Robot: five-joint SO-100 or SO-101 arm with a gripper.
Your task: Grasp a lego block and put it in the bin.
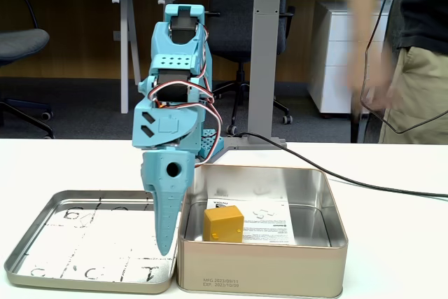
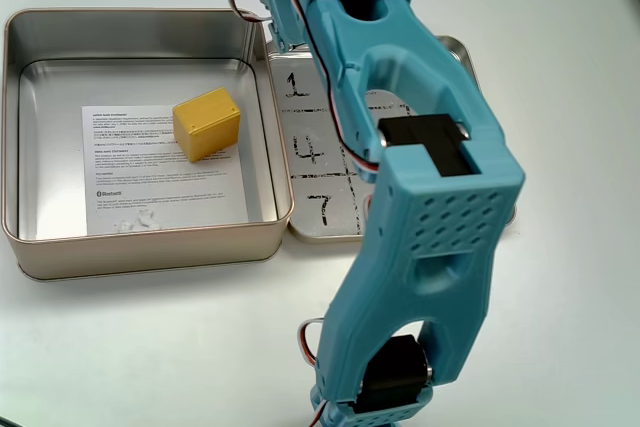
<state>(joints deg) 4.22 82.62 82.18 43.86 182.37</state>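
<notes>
So the lego block point(image 1: 223, 223) already sits inside the bin point(image 1: 329, 241) on the printed sheet, toward its near wall in a fixed view. The tool point(image 1: 165, 246) hangs empty, pressed together, over the flat lid point(image 1: 42, 243) beside it — block lies just across the bin wall.

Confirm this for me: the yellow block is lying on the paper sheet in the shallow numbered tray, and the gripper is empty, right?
Not quite. The yellow block lies on the paper sheet inside the deep tin, not the numbered tray, as both fixed views show. The gripper holds nothing.
</notes>
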